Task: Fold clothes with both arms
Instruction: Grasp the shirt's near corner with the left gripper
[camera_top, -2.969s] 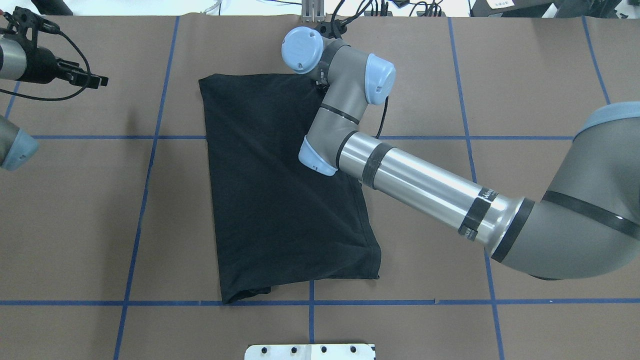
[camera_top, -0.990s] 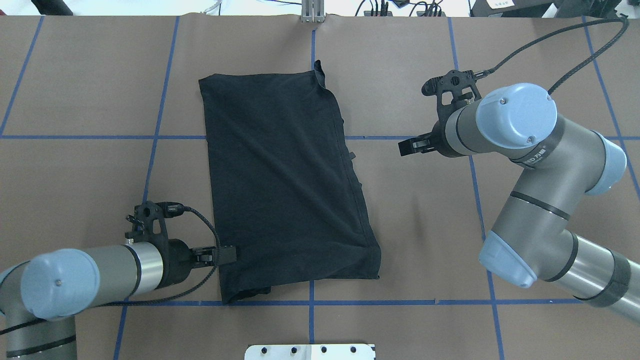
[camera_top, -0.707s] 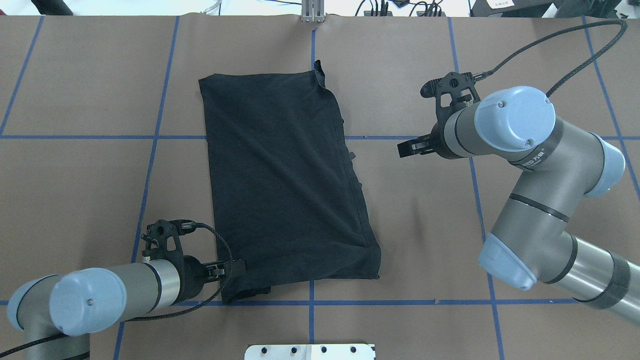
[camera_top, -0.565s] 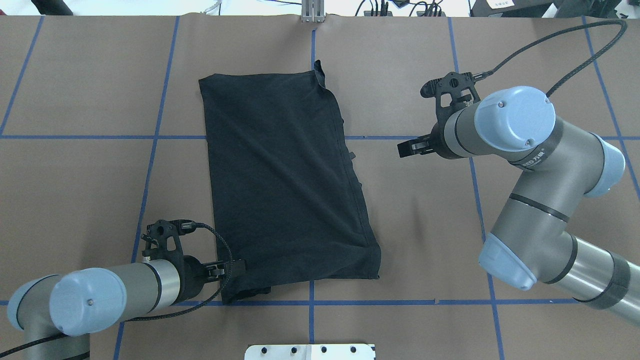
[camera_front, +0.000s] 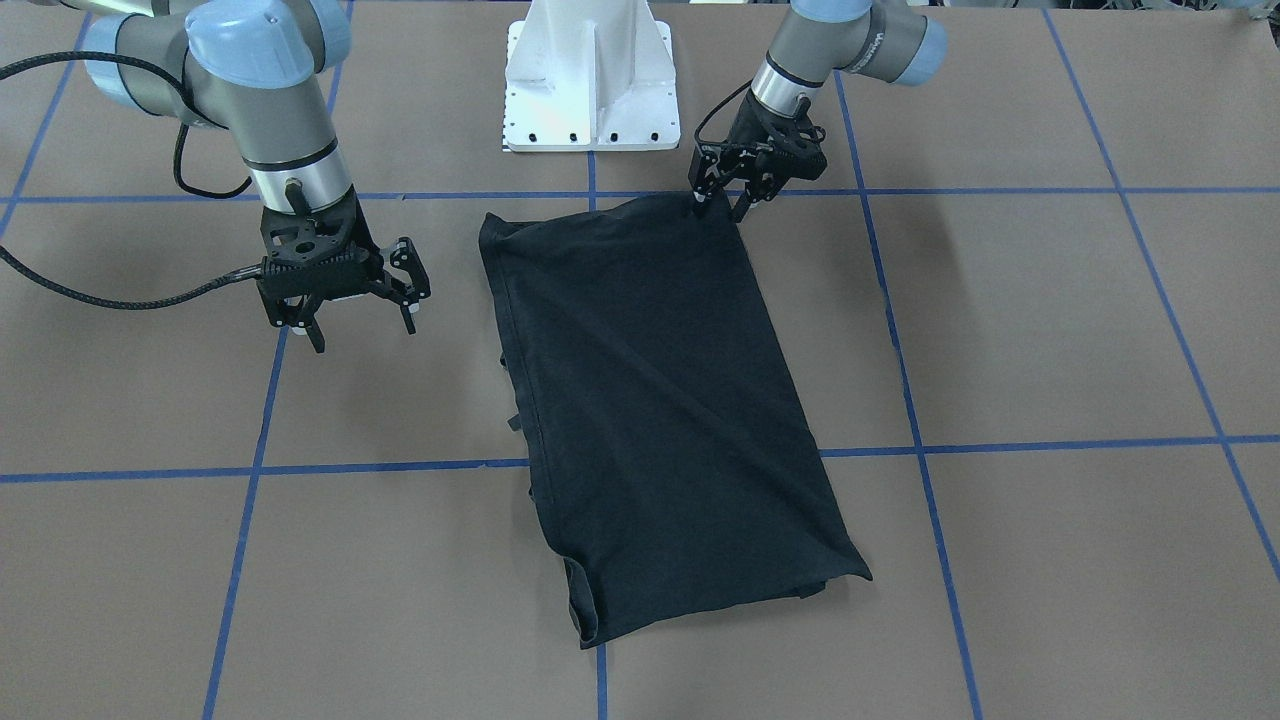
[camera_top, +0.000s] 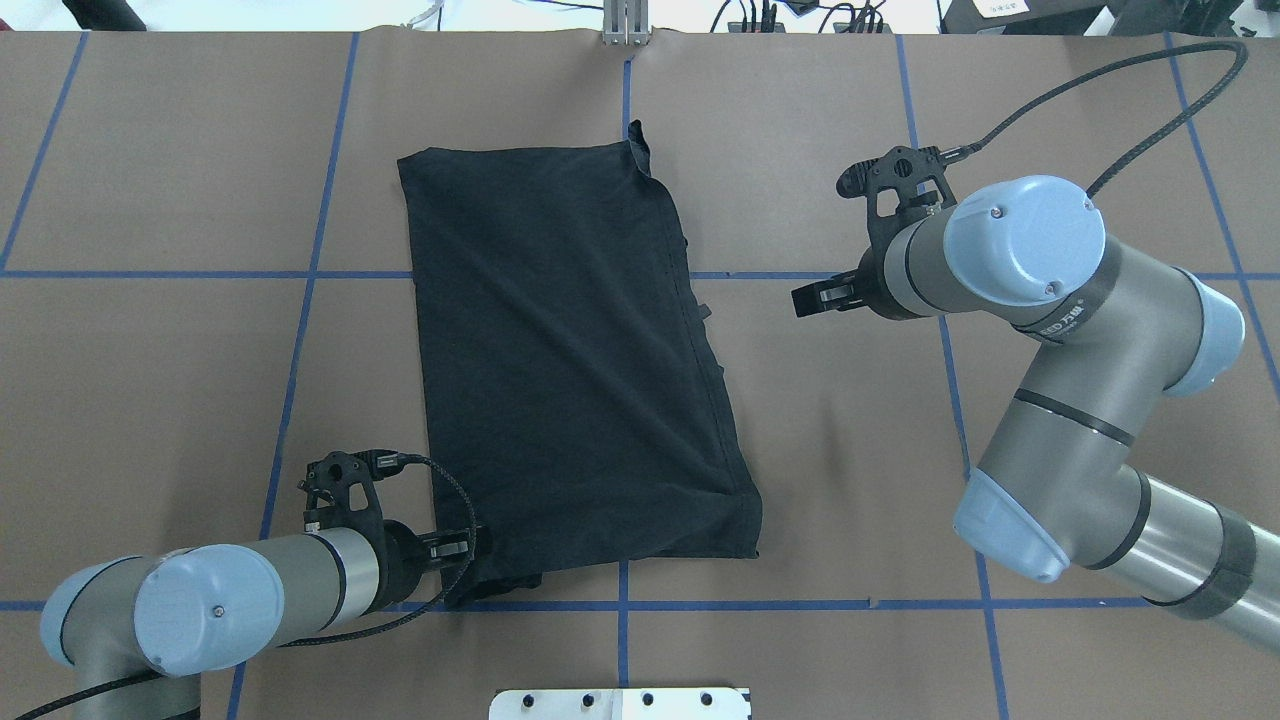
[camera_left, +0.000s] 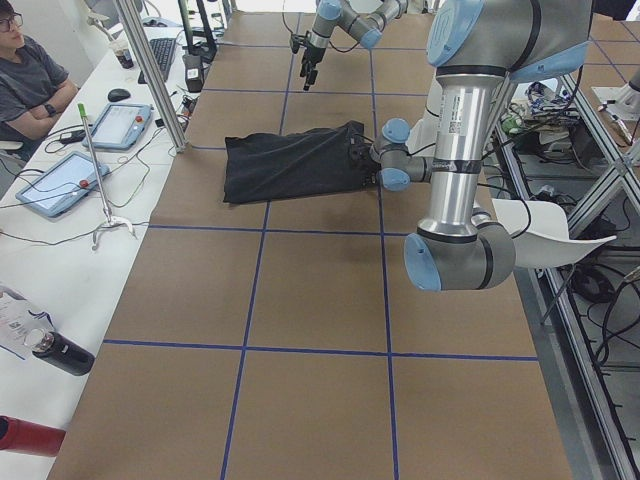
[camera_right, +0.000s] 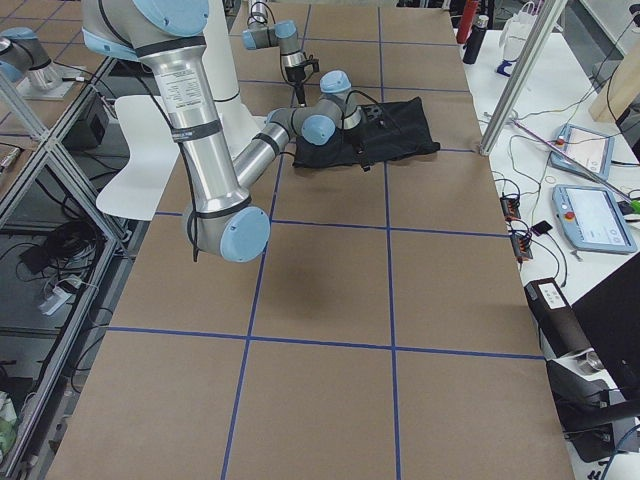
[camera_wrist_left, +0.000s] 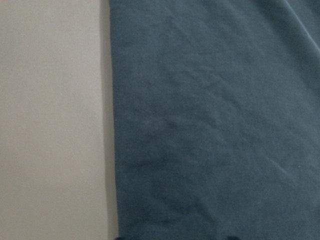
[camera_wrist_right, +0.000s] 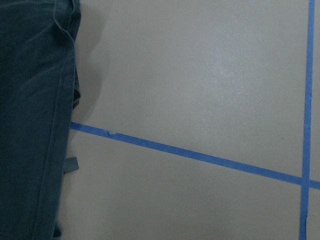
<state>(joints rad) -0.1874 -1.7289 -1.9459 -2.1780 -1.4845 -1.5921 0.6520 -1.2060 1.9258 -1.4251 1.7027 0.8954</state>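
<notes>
The black T-shirt (camera_top: 570, 380) lies folded into a long rectangle, plain side up, on the brown table (camera_front: 1050, 330) just in front of the white pedestal (camera_front: 590, 70). The left gripper (camera_front: 722, 208) is at the shirt corner near the pedestal, its fingers spread, with one tip at the cloth edge. The right gripper (camera_front: 362, 328) hangs on the pedestal's other side, also spread and holding nothing.
</notes>
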